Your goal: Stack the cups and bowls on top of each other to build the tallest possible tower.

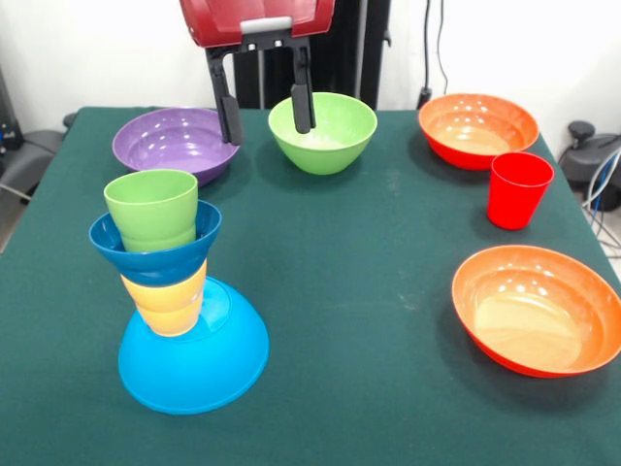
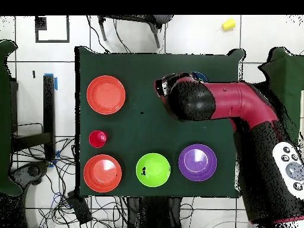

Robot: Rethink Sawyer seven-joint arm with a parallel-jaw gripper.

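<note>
Green table, upright tower

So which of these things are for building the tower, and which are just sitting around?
For the tower:
- tower so far: light-blue bowl, yellow cup, dark-blue bowl, green cup
- purple bowl
- green bowl
- two orange bowls
- red cup
- gripper, open and empty

Just lying about:
- yellow thing on the floor
- cables on the floor
</note>
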